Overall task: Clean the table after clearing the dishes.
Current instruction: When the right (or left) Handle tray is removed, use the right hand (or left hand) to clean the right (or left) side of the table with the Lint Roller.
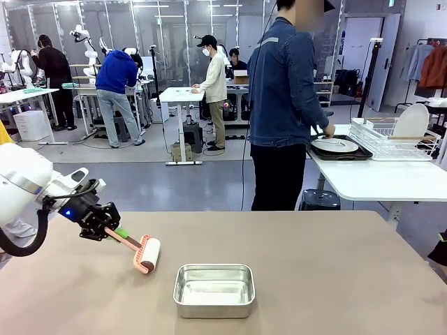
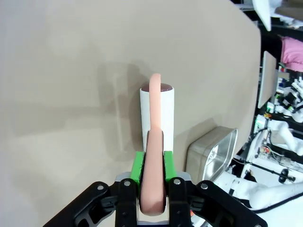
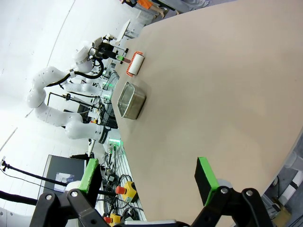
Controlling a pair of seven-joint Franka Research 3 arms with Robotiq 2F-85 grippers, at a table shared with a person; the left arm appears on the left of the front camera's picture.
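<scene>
From the lower left of the frame, the left gripper (image 1: 112, 230) tilts down to the right, its fingers (image 2: 138, 166) pinched on a pink handle (image 2: 154, 142). The right gripper (image 3: 147, 169) holds its fingers wide apart.

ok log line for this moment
left gripper shut on roller | roller at table | right gripper open | pan empty | dishes on white table

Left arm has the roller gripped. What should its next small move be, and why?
Probably push the roller forward across the bare table, keeping clear of the pan. The left gripper is shut on its handle, the roll lies at or just above the top, and a plate already sits on the far white table.
</scene>
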